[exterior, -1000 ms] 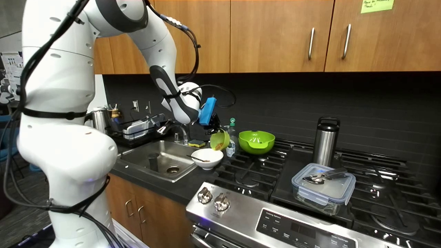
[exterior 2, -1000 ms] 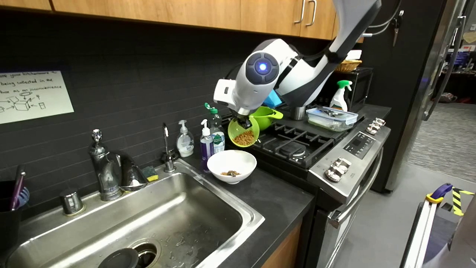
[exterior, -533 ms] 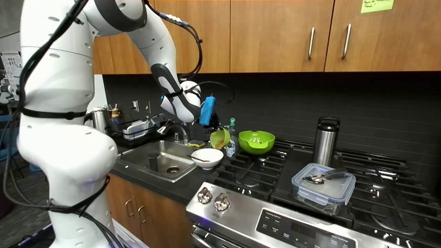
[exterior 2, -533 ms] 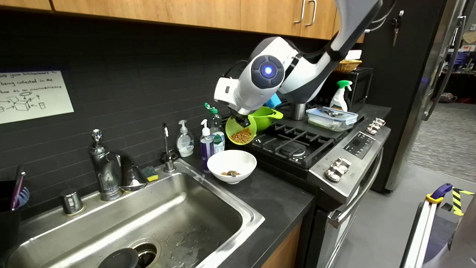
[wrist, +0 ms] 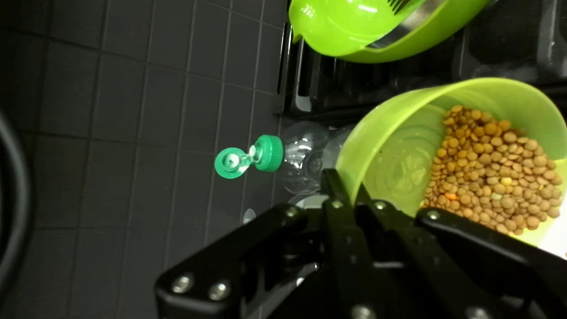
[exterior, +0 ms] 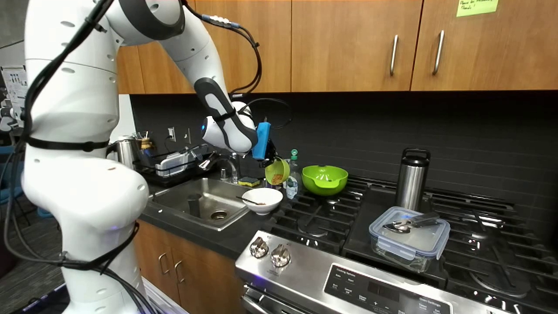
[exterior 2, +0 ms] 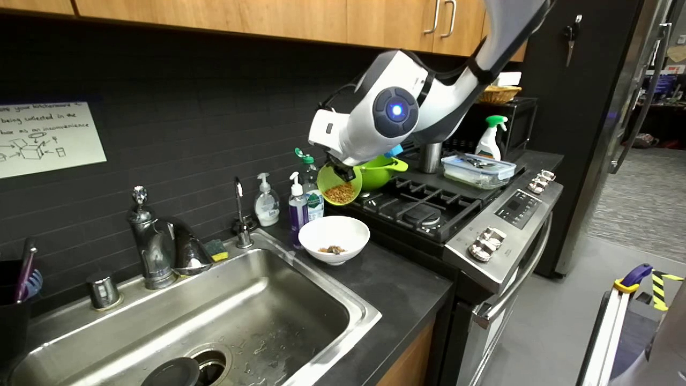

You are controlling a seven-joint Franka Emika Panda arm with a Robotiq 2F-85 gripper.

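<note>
Stove (exterior: 305, 261) seen lower than the gripper (wrist: 347, 186), off to one side; sink (exterior 2: 316, 295) off to the opposite side, also lower. Green bowl (exterior: 311, 186) noted on the stove, near the gripper.

White bowl (exterior 2: 348, 230) set on the counter beneath the gripper, between sink and stove. A gap is left between it and the cup (wrist: 398, 164) above, in both exterior views. Bottle (exterior 2: 312, 206), cap flipped open, stands close to the gripper on the wall side; little room is judged to be left there, so any swing is best made away from it.

Gripper is clamped on the cup's wall, one finger inside and one outside, rim running between. Cup is hung tilted from this pinch, mouth turned toward the white bowl. Only a short stretch of wall is gripped, so twist under a jerk is to be feared; wrist rotation is best made slow and even.

In an exterior view the lip (exterior: 274, 182) is seen over the stove-side part of the white bowl; a slight shift sinkward, and some lowering against bounce, would be advised before more tilt is added. Thin dark handle (exterior: 248, 200), lying across the bowl's edge below the gripper, should be cleared.

Lentils (wrist: 496, 177) are banked against the cup's lower side; none seen falling. A few brown bits (exterior 2: 332, 250) are noted in the white bowl.
</note>
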